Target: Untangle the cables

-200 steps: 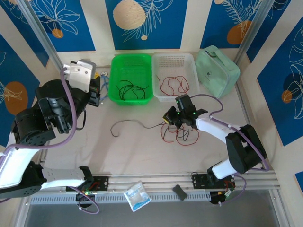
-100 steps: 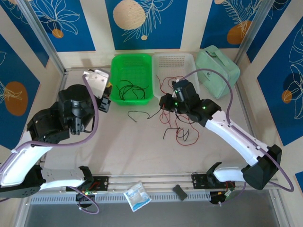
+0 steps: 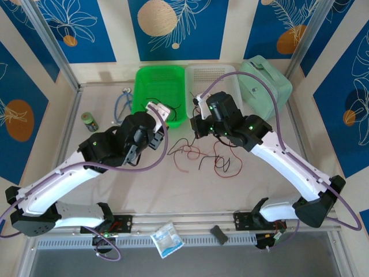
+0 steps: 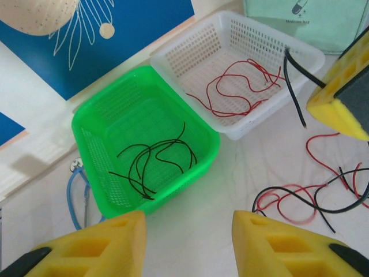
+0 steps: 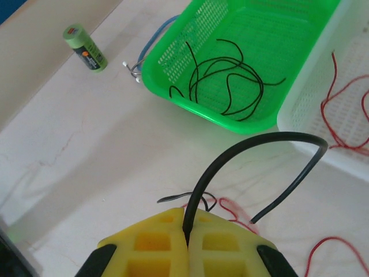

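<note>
The left gripper (image 4: 187, 234) is seen just in front of the green basket (image 4: 115, 107), its fingers spread apart with nothing between them. Loose black cables (image 4: 153, 161) are held inside the green basket. To its right, 1 black cable (image 5: 277, 137) is clamped by the closed right gripper (image 5: 187, 234). Red cables (image 4: 236, 86) are contained in the white basket (image 4: 196, 52) set against the green basket's right side. A red-and-black tangle (image 3: 199, 154) is spread on the table (image 3: 242, 190) in front and right of it.

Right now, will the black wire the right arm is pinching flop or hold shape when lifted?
Likely springy, not limp: the black wire arches above the right fingers. Probably light, being thin; its free end may snag the red wires.
</note>
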`<state>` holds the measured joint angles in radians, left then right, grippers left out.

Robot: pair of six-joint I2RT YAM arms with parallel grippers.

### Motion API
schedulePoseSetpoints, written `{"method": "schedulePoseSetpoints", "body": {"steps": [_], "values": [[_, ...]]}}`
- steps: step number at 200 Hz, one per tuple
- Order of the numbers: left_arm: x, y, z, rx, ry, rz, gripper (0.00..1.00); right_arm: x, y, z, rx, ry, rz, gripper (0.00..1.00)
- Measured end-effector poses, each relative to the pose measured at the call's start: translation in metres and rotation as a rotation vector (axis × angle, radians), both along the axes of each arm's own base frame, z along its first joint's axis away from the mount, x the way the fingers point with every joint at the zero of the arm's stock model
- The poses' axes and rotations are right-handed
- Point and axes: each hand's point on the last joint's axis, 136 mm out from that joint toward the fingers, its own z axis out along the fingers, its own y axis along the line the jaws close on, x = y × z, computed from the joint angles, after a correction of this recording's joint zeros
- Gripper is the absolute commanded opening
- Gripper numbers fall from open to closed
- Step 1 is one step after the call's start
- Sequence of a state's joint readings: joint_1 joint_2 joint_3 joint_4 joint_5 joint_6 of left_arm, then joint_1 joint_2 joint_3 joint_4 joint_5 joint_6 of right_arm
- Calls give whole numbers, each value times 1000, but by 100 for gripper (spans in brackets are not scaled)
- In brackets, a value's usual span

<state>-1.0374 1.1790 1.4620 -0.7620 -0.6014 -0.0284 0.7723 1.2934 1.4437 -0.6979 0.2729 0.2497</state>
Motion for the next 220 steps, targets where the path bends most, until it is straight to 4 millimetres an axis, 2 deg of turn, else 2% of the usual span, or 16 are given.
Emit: {"method": "schedulePoseSetpoints", "body": {"steps": [20,46,61,81,104,117,137,156,180,201,220], "values": [[-1,-1,-7,-12,0,-9,46,-6,0,11,-11,-68,66,0],[-6,5,-10,-38,-6,-16,48,-9,0,43,29,-165,126,0],[-8,10,-8,-59,-9,-11,48,-6,1,72,74,-218,143,0],[-11,16,-5,-93,-18,-4,51,0,1,123,160,-306,145,0],[-14,21,-13,-105,-9,6,54,7,-1,180,250,-405,138,0],[-15,23,-21,-104,4,12,55,13,-3,205,290,-443,129,0],[-17,25,-34,-100,28,22,57,28,-4,232,330,-484,102,0],[-19,24,-46,-105,55,20,62,46,-3,245,360,-490,81,0],[-20,13,-63,-126,91,-4,70,65,3,247,378,-464,63,0],[-19,-3,-87,-139,133,-33,84,70,7,244,386,-432,58,0],[-14,-17,-119,-120,180,-29,89,68,7,247,399,-419,55,0]]}}
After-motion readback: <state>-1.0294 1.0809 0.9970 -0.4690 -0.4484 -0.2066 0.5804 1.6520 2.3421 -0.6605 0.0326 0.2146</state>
